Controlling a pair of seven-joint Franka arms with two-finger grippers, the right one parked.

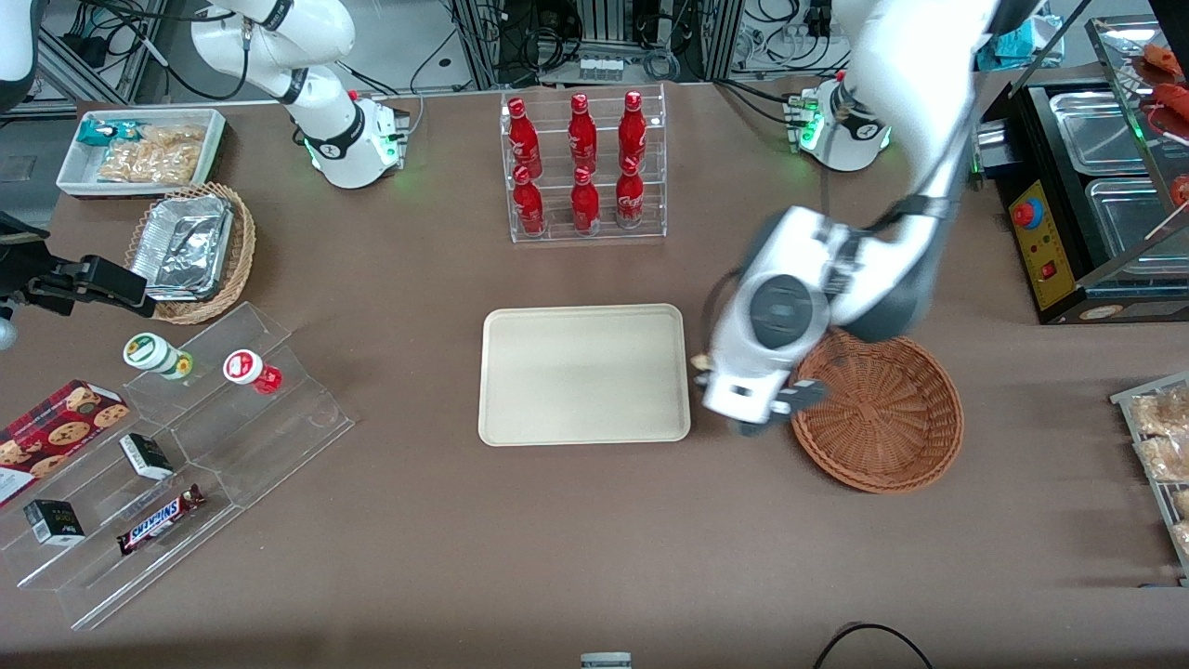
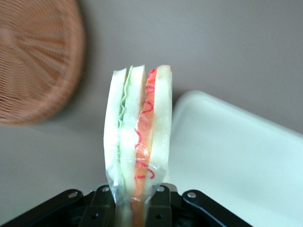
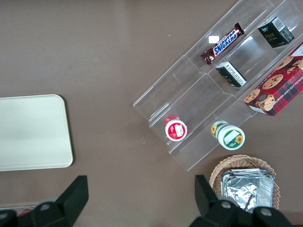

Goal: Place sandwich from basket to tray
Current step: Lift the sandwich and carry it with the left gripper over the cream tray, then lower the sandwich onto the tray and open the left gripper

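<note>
My left gripper (image 2: 135,198) is shut on the sandwich (image 2: 139,137), a clear-wrapped wedge of white bread with green and red layers, pinched at its lower end and standing upright between the fingers. In the front view the gripper (image 1: 734,395) hangs over the strip of table between the reddish-brown woven basket (image 1: 882,418) and the cream tray (image 1: 583,372). The wrist hides most of the sandwich there; only a small tan tip (image 1: 699,360) shows beside the tray's edge. Nothing lies in the basket (image 2: 33,61), and nothing lies on the tray (image 2: 236,156).
A clear rack of red bottles (image 1: 583,167) stands farther from the front camera than the tray. Toward the parked arm's end are a stepped acrylic stand with snacks (image 1: 186,446), a wicker basket of foil trays (image 1: 190,251) and a white bin (image 1: 139,153). A black appliance (image 1: 1087,186) sits toward the working arm's end.
</note>
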